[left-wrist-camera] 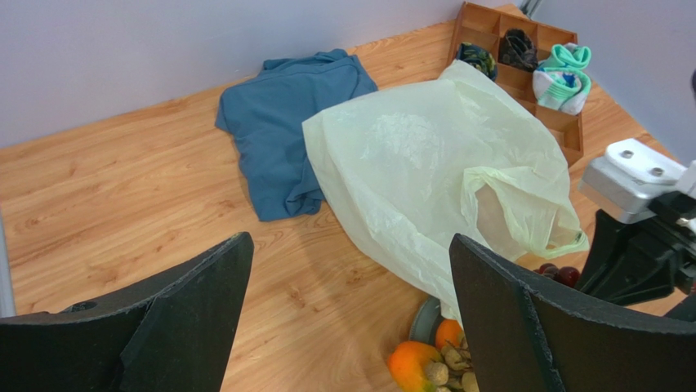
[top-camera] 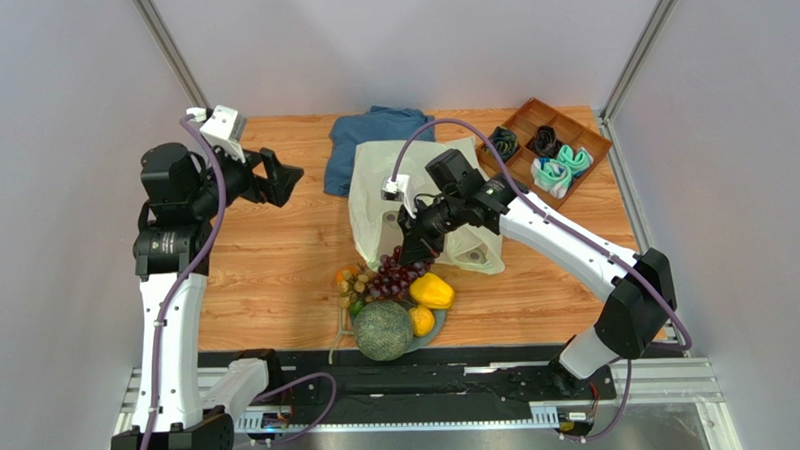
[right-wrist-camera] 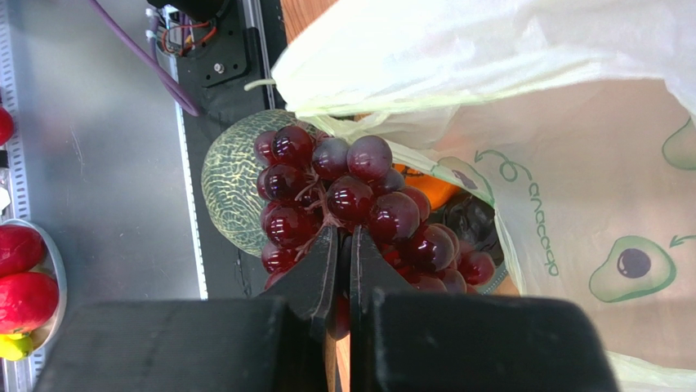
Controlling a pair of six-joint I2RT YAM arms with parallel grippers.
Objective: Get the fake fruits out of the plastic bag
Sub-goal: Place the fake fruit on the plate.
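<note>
The pale yellow-green plastic bag (top-camera: 413,190) lies crumpled mid-table, also seen in the left wrist view (left-wrist-camera: 425,163). My right gripper (top-camera: 416,246) is shut on the stem of the dark purple grapes (right-wrist-camera: 351,200), and the bunch (top-camera: 396,277) hangs at the bag's near mouth. Just in front of them, on a grey plate (top-camera: 437,333), sit the netted green melon (top-camera: 383,331), a yellow piece (top-camera: 432,291), an orange (top-camera: 421,320) and small tan pieces (top-camera: 351,280). My left gripper (top-camera: 280,179) is open and empty, raised left of the bag.
A blue cloth (top-camera: 371,146) lies behind the bag. A wooden tray (top-camera: 523,118) with rolled socks stands at the back right. A bowl (right-wrist-camera: 57,269) of red fruit shows below the table's near edge, beside the metal rail (top-camera: 430,384).
</note>
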